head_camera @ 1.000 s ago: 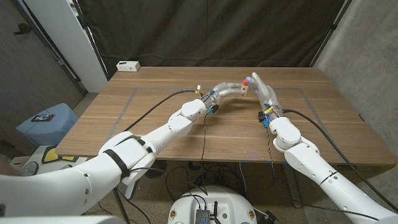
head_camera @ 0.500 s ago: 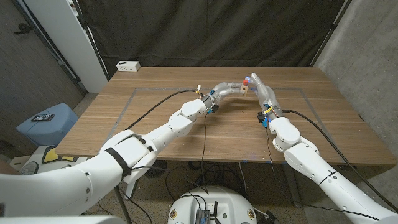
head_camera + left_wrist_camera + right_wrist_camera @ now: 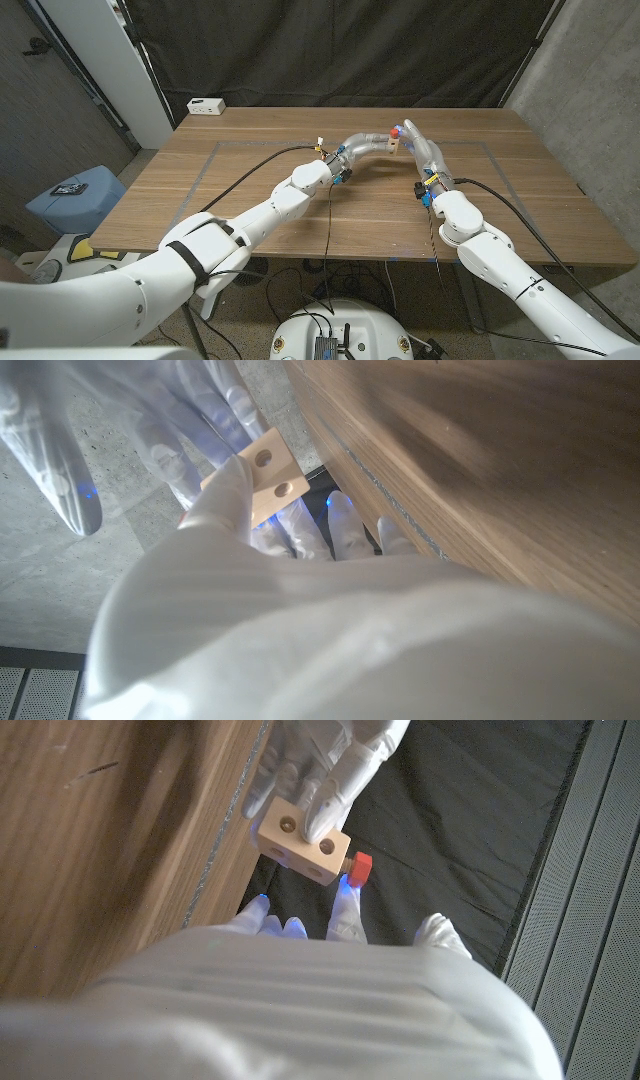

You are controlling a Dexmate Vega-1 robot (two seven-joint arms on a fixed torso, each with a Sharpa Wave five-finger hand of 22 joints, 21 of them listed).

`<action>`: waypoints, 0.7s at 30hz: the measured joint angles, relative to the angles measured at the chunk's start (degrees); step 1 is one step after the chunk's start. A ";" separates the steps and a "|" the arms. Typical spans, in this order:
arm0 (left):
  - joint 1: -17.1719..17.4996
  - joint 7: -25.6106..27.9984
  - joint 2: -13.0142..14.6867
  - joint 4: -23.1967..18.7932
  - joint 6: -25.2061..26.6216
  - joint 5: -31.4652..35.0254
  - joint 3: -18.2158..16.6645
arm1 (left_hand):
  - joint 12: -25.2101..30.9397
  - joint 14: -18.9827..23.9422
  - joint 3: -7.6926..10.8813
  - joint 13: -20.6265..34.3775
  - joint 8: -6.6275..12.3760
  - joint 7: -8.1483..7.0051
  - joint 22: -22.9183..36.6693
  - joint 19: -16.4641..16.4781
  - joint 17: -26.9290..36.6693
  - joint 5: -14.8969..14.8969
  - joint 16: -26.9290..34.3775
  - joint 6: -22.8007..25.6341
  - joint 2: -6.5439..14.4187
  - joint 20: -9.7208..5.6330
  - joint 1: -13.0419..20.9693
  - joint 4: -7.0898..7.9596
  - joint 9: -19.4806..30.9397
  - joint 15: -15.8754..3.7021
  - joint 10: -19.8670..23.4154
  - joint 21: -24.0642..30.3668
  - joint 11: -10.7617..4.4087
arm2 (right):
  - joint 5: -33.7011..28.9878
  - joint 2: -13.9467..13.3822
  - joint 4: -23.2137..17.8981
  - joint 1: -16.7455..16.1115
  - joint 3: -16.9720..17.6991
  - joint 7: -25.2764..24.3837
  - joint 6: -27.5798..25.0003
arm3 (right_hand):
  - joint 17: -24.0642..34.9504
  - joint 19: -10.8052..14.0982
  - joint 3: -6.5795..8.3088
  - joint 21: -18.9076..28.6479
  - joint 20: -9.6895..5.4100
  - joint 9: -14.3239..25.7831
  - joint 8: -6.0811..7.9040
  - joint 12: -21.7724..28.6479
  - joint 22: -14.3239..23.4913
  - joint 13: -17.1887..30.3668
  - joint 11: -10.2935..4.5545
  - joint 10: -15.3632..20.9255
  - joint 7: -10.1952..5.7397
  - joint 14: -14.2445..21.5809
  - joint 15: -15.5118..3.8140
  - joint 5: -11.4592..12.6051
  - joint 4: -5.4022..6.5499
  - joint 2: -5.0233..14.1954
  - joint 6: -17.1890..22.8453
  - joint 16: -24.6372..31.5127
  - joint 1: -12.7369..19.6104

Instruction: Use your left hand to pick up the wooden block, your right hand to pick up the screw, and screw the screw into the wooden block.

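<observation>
Block-screw mating: we held the pale drilled wooden block (image 3: 303,842) aloft over the surface (image 3: 250,200) in our left hand (image 3: 368,143), right hand (image 3: 418,140) open beside the red-headed screw (image 3: 360,867) in its side hole.

Robot body: two white arms with gloved, translucent hands.

Both arms have smooth white rounded shells. The left arm (image 3: 240,225) carries a black band around its upper section; a black cable runs along each arm to the wrist. The left hand (image 3: 362,143) and right hand (image 3: 421,146) are sheathed in pale translucent covering, with small blue, yellow and red fittings at the wrists.
</observation>
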 measured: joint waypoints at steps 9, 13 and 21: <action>0.59 0.30 0.26 -0.98 0.59 -0.28 -0.07 | 0.00 0.00 0.00 0.00 0.00 0.00 0.00 0.00 0.00 0.00 0.00 0.00 0.05 0.00 0.05 0.00 0.00 0.00 -0.04 0.00 0.03 | -0.23 -0.23 -0.58 -0.48 0.14 -0.27 -0.09 | 0.00 0.00 0.19 0.00 0.00 -0.01 0.00 0.00 0.00 0.00 -0.64 0.22 -0.10 -0.31 -0.32 0.00 0.19 0.23 0.71 0.00 -0.24; 0.73 0.35 0.31 -1.22 0.76 -0.34 -0.09 | 0.00 0.00 0.00 0.00 0.00 0.00 0.00 0.00 0.00 -0.01 0.00 0.00 0.05 0.00 0.05 0.00 0.00 0.00 0.00 0.00 -0.01 | -0.37 -0.31 -0.81 -0.72 0.24 -0.38 -0.09 | 0.00 0.00 0.19 0.00 0.00 -0.01 0.00 0.00 0.00 0.00 -0.82 0.40 -0.10 -0.31 -0.31 0.00 0.19 0.23 0.71 0.00 -0.23; 0.92 0.37 0.34 -1.48 1.06 -0.49 -0.19 | -0.13 0.00 0.00 0.00 0.01 0.00 0.00 0.00 0.00 -0.03 0.00 0.00 0.05 0.00 0.05 0.00 -0.01 0.00 0.09 0.00 -0.10 | -0.44 -0.47 -1.05 -0.98 0.30 -0.45 -0.09 | 0.00 0.00 0.43 0.00 0.00 -0.07 -0.02 0.00 0.00 0.00 -1.13 0.72 -0.10 -0.31 -0.31 0.00 -0.04 0.23 1.33 0.00 -0.23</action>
